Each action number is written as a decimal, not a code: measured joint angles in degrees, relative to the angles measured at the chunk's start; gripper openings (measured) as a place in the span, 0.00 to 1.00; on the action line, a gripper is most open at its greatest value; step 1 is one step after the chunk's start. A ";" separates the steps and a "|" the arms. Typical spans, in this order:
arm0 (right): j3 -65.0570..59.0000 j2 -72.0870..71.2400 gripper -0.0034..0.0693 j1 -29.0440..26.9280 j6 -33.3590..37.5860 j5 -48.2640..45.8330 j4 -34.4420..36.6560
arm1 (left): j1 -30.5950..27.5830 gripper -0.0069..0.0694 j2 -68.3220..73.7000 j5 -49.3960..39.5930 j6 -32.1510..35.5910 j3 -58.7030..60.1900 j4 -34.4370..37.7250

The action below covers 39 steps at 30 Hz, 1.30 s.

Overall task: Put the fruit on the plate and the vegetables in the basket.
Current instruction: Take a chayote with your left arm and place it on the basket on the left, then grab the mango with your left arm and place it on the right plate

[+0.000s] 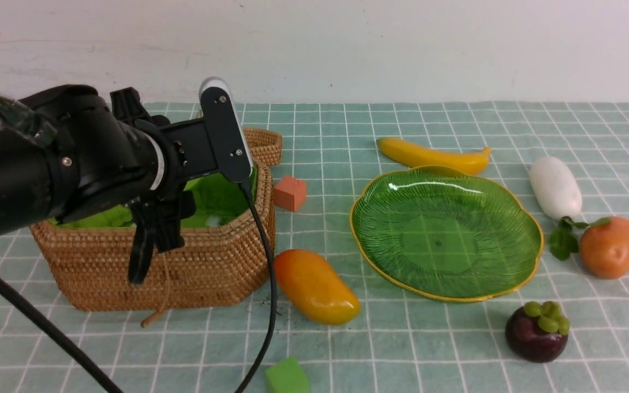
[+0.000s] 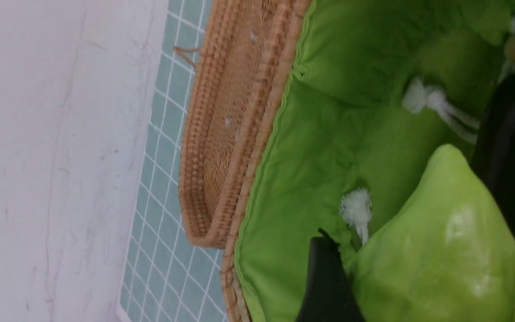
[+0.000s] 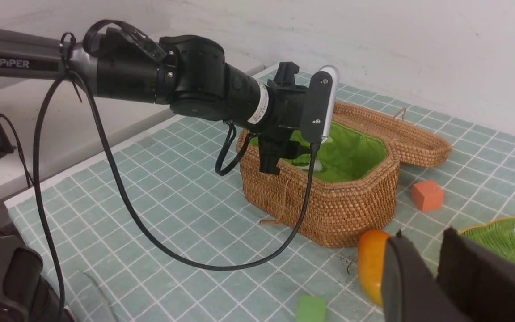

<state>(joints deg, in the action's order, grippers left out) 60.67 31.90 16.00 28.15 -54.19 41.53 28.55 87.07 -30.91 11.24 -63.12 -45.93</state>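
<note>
My left gripper is shut on the bright green pod, held just above the lime lining of the open wicker basket. My left arm hides the pod in the front view. The mango lies beside the basket, the banana behind the empty green plate, and the mangosteen in front of it. The white radish and the orange-brown lumpy piece lie right of the plate. My right gripper is held high, away from the mango, jaws slightly apart and empty.
An orange cube sits between basket and plate. A green cube lies at the front edge. The basket lid lies folded back behind the basket. A black cable loops down from the left wrist.
</note>
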 joint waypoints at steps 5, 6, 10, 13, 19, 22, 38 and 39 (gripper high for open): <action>0.00 0.00 0.22 0.00 0.00 0.00 0.00 | 0.00 0.76 0.00 0.21 -0.73 0.00 -0.28; 0.00 0.00 0.22 0.00 0.00 0.00 0.00 | 0.00 0.78 0.00 0.26 -0.75 0.00 -0.35; 0.00 0.00 0.22 0.00 0.00 -0.05 0.00 | 0.00 0.95 0.00 0.38 -1.00 0.00 -0.35; 0.00 0.00 0.22 0.00 0.00 -0.05 0.00 | 0.00 0.96 0.00 0.38 -1.67 0.00 -0.35; 0.15 0.00 0.22 0.00 -0.40 -1.69 -0.37 | 1.68 0.67 -0.66 -0.55 -13.30 0.00 4.25; 1.39 0.00 0.23 0.00 -3.65 -6.87 -3.04 | 6.17 0.33 -2.25 -3.81 -23.19 -0.26 11.58; 3.59 -4.13 0.23 0.00 -8.63 -17.67 -10.35 | 15.98 0.39 14.39 -29.16 -35.24 -24.20 45.59; 3.59 -4.17 0.23 0.00 -8.63 -17.73 -10.35 | 15.98 0.40 15.22 -29.27 -36.34 -24.43 45.45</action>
<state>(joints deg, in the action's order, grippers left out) 64.26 27.73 16.00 19.51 -71.92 31.18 44.54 102.29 -60.18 -25.11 -87.55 -0.49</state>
